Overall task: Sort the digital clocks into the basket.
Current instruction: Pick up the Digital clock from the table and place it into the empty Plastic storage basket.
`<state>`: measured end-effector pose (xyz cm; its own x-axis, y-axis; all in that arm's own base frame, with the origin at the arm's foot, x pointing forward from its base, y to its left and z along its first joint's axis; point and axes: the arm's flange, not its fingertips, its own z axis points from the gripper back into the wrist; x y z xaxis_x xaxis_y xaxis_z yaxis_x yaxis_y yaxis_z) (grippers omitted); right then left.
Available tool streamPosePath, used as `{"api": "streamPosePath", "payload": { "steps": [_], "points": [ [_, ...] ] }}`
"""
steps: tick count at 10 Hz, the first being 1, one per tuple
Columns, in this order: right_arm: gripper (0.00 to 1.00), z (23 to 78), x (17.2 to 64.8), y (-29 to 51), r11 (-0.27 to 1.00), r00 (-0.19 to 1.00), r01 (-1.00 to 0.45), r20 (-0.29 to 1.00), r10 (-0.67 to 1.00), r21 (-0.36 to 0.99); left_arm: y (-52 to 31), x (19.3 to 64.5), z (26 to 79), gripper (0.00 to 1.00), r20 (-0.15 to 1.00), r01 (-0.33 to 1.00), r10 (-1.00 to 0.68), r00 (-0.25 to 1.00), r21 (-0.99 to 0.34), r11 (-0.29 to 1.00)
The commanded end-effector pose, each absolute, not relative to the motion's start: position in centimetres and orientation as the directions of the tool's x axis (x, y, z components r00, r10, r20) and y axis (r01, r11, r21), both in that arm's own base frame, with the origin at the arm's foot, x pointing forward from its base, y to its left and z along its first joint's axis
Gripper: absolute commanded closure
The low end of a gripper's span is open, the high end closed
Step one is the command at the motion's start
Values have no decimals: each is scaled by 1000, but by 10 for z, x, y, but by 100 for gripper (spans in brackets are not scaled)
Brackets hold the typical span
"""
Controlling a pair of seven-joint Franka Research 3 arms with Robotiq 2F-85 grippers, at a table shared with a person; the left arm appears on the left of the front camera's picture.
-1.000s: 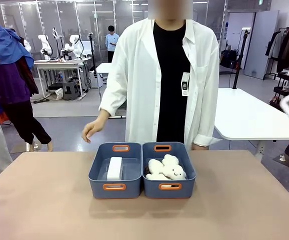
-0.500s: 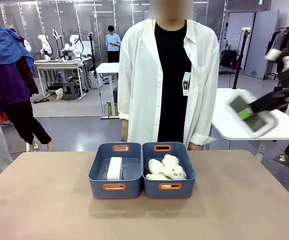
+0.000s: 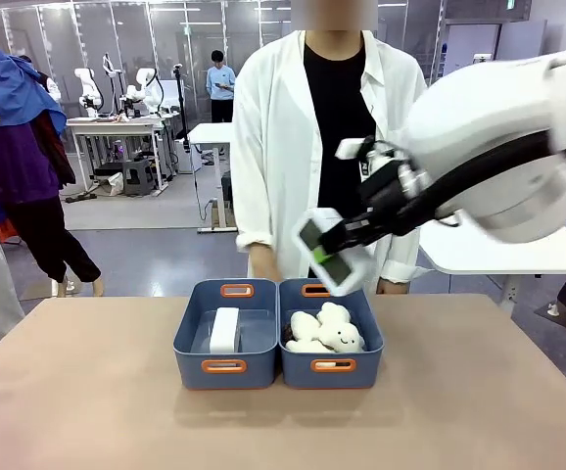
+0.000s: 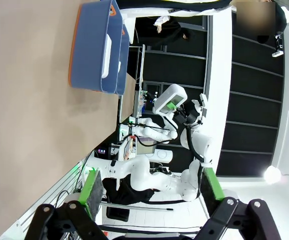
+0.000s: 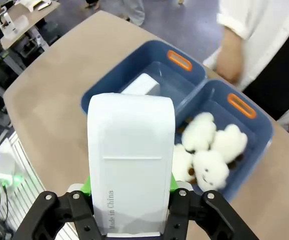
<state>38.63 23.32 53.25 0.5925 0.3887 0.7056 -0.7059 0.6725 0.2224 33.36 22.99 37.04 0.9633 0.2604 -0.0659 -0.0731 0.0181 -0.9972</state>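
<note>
Just one legible print: "Made in China", in small grey letters on a narrow white side of the digital clock point(image 5: 131, 165), running sideways along its lower left edge in the right wrist view. Dark display face blurred in the front view, nothing readable there.

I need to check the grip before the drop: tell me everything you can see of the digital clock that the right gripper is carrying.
The digital clock is a white, rounded-corner block of smooth plastic. A plain narrow side faces the wrist camera, with a thin seam line and small "Made in China" print. From the front it is tilted, a dark face partly showing. The right gripper clamps its front and back between green pads. It hangs in the air above the joined blue-grey bins, touching nothing else.
</note>
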Motion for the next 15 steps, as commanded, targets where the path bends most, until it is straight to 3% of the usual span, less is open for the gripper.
{"api": "streamPosePath", "payload": {
  "steps": [1,4,5,6,10,11,12,15],
  "points": [
    [100,518,401,270,755,631,-606,730,264,250,231,328,374,0,-62,-68,249,966,-998,17],
    [100,492,415,292,861,670,-422,738,85,284,231,328,374,0,-62,-68,249,966,-998,17],
    [100,495,408,285,812,714,-460,694,99,358,231,328,374,0,-62,-68,249,966,-998,17],
    [100,488,414,277,832,665,-485,732,150,270,231,328,374,0,-62,-68,249,966,-998,17],
    [100,488,414,277,832,665,-485,732,150,270,231,328,374,0,-62,-68,249,966,-998,17],
    [48,483,415,278,837,677,-468,723,134,283,231,328,374,0,-62,-68,249,966,-998,17],
    [48,480,432,304,824,708,-513,661,248,240,231,328,374,0,-62,-68,249,966,-998,17],
    [48,493,476,359,872,810,-434,521,268,228,231,328,374,0,-62,-68,249,966,-998,17]
  ]
}}
